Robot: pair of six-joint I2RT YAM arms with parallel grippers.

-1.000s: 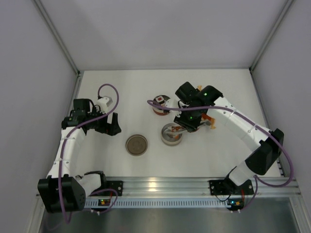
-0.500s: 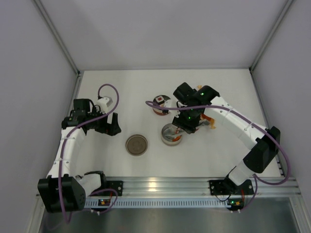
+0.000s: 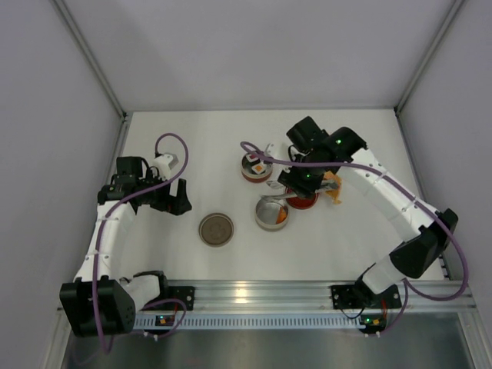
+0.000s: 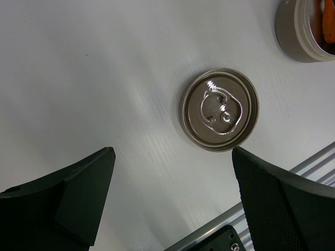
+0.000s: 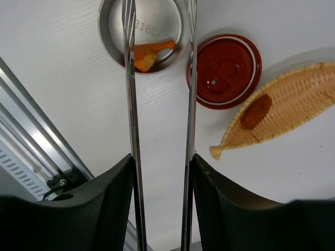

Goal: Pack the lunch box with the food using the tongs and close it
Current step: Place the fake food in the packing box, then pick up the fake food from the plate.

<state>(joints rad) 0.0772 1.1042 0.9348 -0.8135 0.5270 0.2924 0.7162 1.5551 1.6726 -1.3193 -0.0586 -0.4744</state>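
Right jaws grip the tongs (image 5: 130, 104), tips parted and empty above the tin (image 5: 157, 23), which holds orange chunks (image 5: 146, 55). One chunk (image 5: 256, 111) lies in the tray (image 5: 293, 99) and the lid (image 4: 220, 109) sits on the worktop (image 4: 104, 63), so packing that chunk and closing are left. Left jaws open, empty.

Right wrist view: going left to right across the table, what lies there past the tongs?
Steel tin holding orange chunks → red lid → orange boat-shaped tray with one brownish piece. The tongs cross the tin, so they are left out.
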